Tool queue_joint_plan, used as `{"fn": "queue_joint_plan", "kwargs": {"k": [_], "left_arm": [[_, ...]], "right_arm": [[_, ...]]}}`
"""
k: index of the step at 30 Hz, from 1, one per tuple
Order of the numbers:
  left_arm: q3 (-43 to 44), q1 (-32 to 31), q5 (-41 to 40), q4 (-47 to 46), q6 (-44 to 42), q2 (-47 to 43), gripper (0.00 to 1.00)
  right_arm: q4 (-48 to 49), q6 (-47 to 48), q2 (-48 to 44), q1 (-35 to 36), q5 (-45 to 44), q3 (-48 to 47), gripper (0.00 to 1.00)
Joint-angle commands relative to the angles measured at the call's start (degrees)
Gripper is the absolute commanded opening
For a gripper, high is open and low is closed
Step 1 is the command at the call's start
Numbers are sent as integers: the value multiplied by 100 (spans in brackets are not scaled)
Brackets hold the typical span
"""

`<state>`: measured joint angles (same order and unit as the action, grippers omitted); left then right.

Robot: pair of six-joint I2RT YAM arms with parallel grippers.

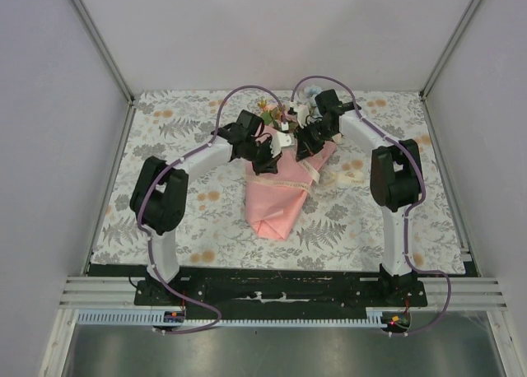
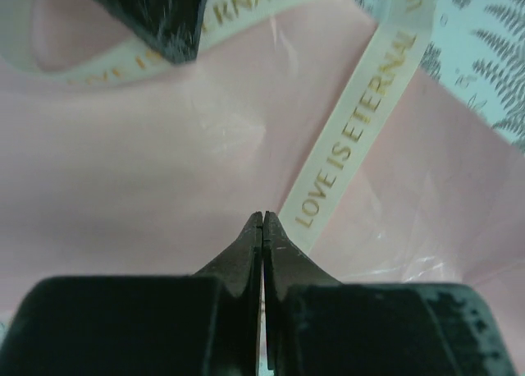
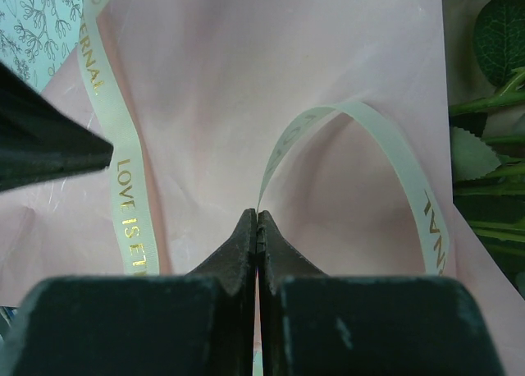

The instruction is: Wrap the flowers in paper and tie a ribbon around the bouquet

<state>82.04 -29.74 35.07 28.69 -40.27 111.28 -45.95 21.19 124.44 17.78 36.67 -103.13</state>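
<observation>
The bouquet lies mid-table, its pink paper (image 1: 276,200) rolled into a cone pointing toward me. The flowers (image 1: 272,110) stick out at the far end, and green leaves (image 3: 492,31) show in the right wrist view. My left gripper (image 1: 265,159) (image 2: 262,217) is shut low over the paper. The cream ribbon (image 2: 361,121), printed "LOVE IS ETERNAL", runs down to its tip, and a pale sliver shows in the seam. My right gripper (image 1: 306,145) (image 3: 258,214) is shut on the ribbon (image 3: 394,146), which arches up out of its tip in a loop.
A loose tail of ribbon (image 1: 347,178) trails onto the floral tablecloth (image 1: 181,221) right of the cone. White walls and metal posts (image 1: 99,44) box in the table. Purple cables (image 1: 239,93) arc above both wrists, and the two grippers sit close together.
</observation>
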Motion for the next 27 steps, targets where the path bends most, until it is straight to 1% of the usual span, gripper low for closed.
{"fn": "queue_joint_plan", "kwargs": {"k": [1,3,4,5,7,8,10,12,14,16,19,21,24,27], "left_arm": [[435,-243,509,-513,678,-353,2],[488,-234,431,-348,697,-406,2],[532,-208,413,-103,548,-406,7],[558,-130,387,248,312,-406,23],[533,107,351,854,-259,-406,37],[489,274,291,1162,-671,-397,43],[418,485,19,1577,-1514,-371,49],[383,574,-358,1798,-2000,-266,50],[374,662,-501,1798,-2238,-116,50],[427,723,-519,1833,-2432,51,50],[427,768,-589,2026,-3063,226,50],[366,750,-633,2053,-3337,297,50],[374,767,-624,2079,-3627,446,50],[471,750,-467,2062,-3716,613,48]], "right_arm": [[87,-1,-175,15,104,-128,0],[78,8,-148,15,78,-111,0],[78,17,-131,24,43,-93,0],[78,34,-122,24,25,-84,0],[69,60,-96,15,-19,-75,0],[69,61,-96,24,-45,-67,0],[52,96,-87,41,-107,-49,0],[43,113,-87,50,-159,-14,0],[34,122,-52,59,-177,12,0],[34,140,-34,76,-204,21,0],[8,166,-17,68,-265,12,0],[-10,184,-8,68,-300,21,0],[-28,184,1,68,-335,12,0],[-36,184,27,76,-344,12,0]]}}
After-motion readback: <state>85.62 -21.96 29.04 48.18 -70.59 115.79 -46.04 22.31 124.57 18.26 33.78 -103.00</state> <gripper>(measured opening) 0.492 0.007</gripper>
